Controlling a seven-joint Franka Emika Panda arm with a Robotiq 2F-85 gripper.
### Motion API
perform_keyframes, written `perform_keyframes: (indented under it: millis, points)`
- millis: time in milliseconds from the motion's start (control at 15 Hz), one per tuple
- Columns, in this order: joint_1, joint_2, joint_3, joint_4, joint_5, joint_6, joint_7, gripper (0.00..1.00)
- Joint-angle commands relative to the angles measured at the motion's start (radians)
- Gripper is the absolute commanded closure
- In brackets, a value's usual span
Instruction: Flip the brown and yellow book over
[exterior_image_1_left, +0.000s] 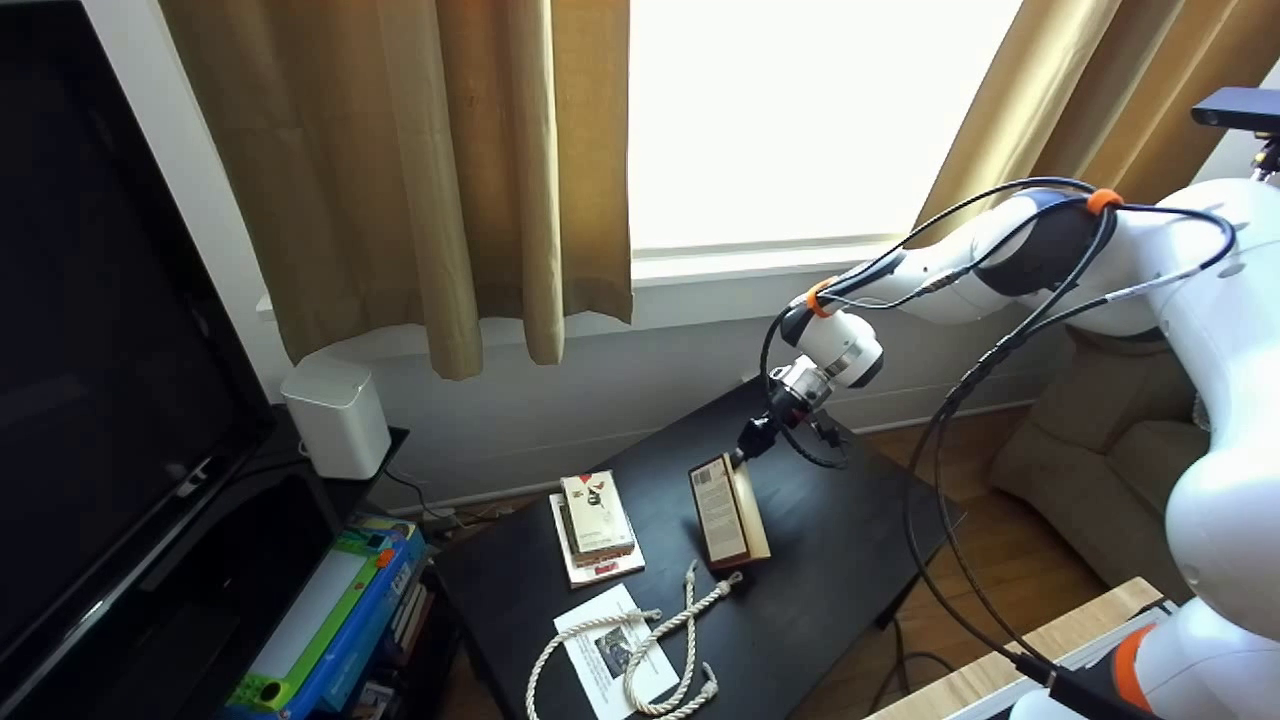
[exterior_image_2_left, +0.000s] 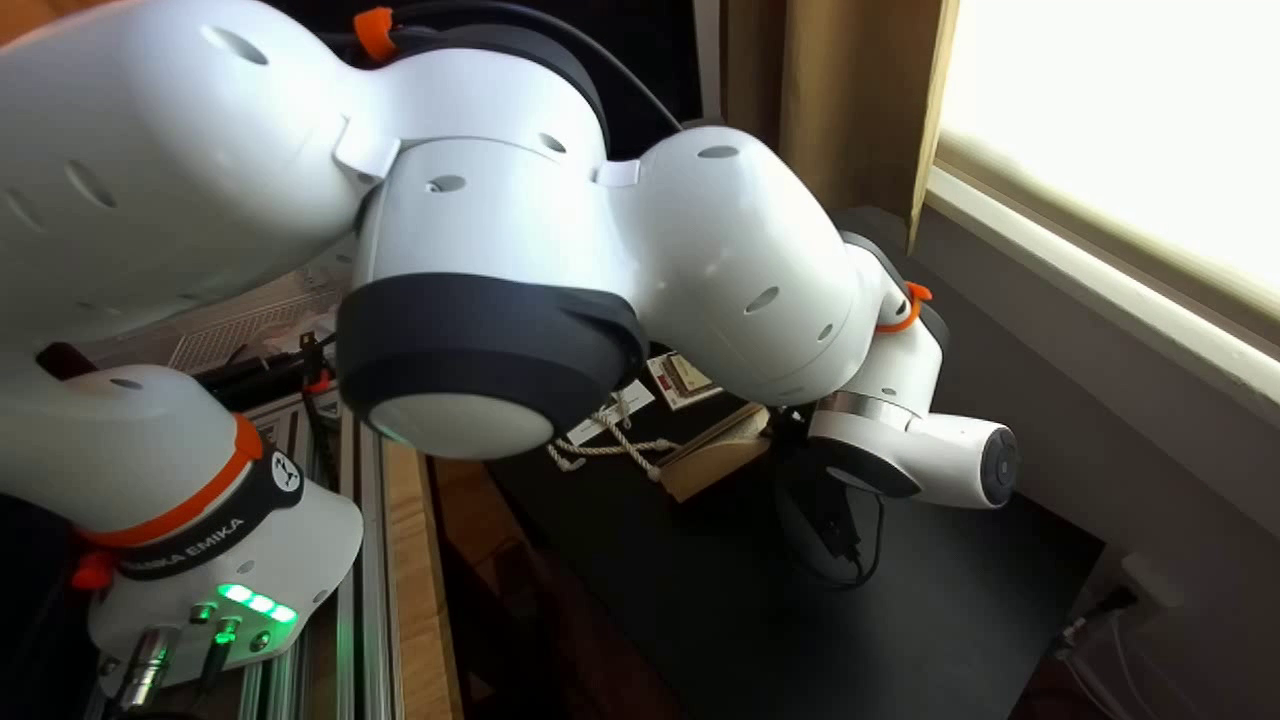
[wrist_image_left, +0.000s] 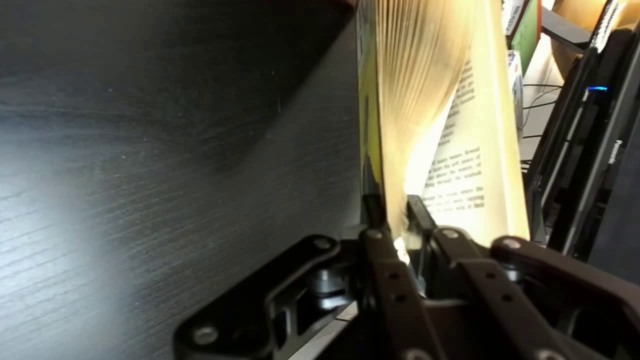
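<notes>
The brown and yellow book (exterior_image_1_left: 718, 510) stands tilted on the black table, partly open. In an exterior view its brown-edged, text-covered tan face shows, with pages fanned behind it. A plain tan side of the book (exterior_image_2_left: 715, 468) shows in an exterior view. My gripper (exterior_image_1_left: 740, 456) is at the book's upper end. In the wrist view my gripper (wrist_image_left: 392, 212) is closed around one cover and a bundle of pages of the book (wrist_image_left: 400, 110). The remaining pages and other cover hang open outside the right finger. The fingertips are partly blurred.
A stack of books (exterior_image_1_left: 597, 520) lies beside the book. A sheet with a dark picture (exterior_image_1_left: 605, 650) and a knotted white rope (exterior_image_1_left: 690, 625) lie close by on the table (exterior_image_1_left: 800, 560). The wall and window sill (exterior_image_1_left: 750, 265) stand behind the table.
</notes>
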Motion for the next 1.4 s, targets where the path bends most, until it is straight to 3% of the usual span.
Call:
perform_keyframes:
  millis: [0, 533, 933, 1333]
  points:
    - [0.061, -0.03, -0.06, -0.01, 0.006, 0.049, 0.06, 0.59]
    - [0.119, -0.071, -0.105, -0.038, 0.007, 0.143, 0.198, 0.01]
    - [0.252, -0.168, -0.14, -0.135, -0.046, 0.267, 0.493, 0.0]
    - [0.424, -0.296, -0.23, -0.243, -0.214, 0.246, 0.819, 0.0]
